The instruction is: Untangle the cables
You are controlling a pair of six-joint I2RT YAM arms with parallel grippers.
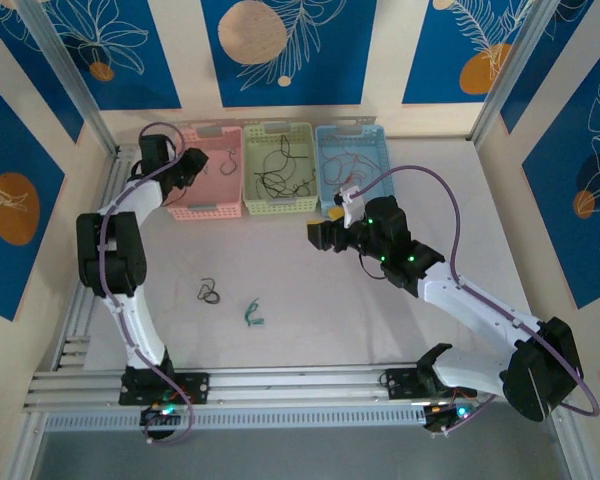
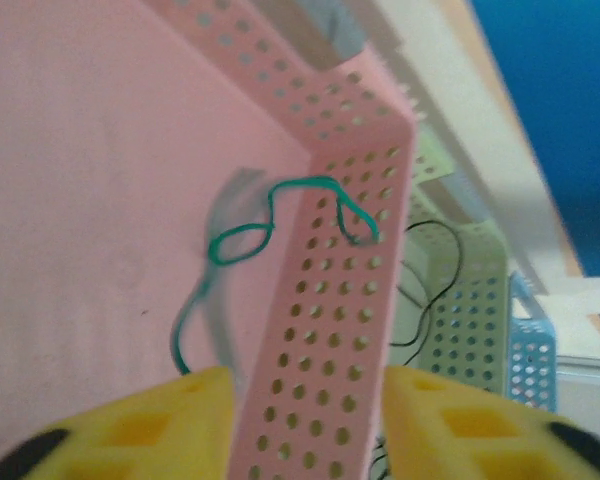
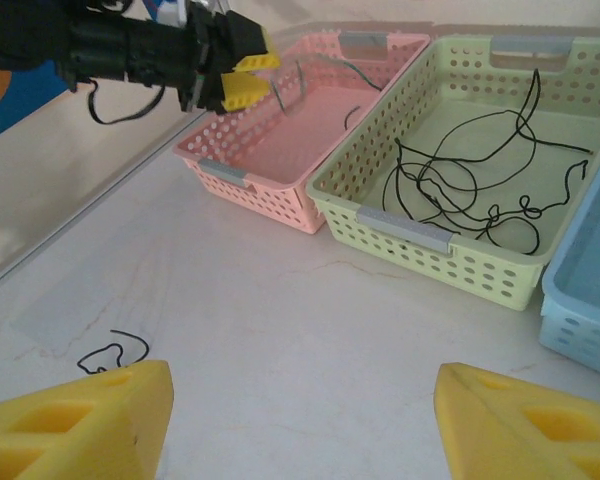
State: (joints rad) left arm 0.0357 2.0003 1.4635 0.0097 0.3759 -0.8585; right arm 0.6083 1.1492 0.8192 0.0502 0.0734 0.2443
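**Left wrist view: green cable [image 2: 242, 240] loose at the pink basket [image 2: 330, 330] wall**

The left gripper [image 2: 305, 430] stands with its pads apart, well short of the basket's perforated wall and gripping nothing. The green cable curls just ahead of it, looped across that wall and partly blurred. In the green basket [image 3: 405, 230] lie tangled black cables [image 3: 470, 180]. On the table [image 1: 310, 320], a small black cable [image 1: 210, 292] and a second green cable [image 1: 252, 314] lie near each other. The right gripper [image 3: 300, 420] hangs wide open and empty above the table.

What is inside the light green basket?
Black cables curl loosely on the floor of the green basket. In the right wrist view its near wall covers a strip of floor.
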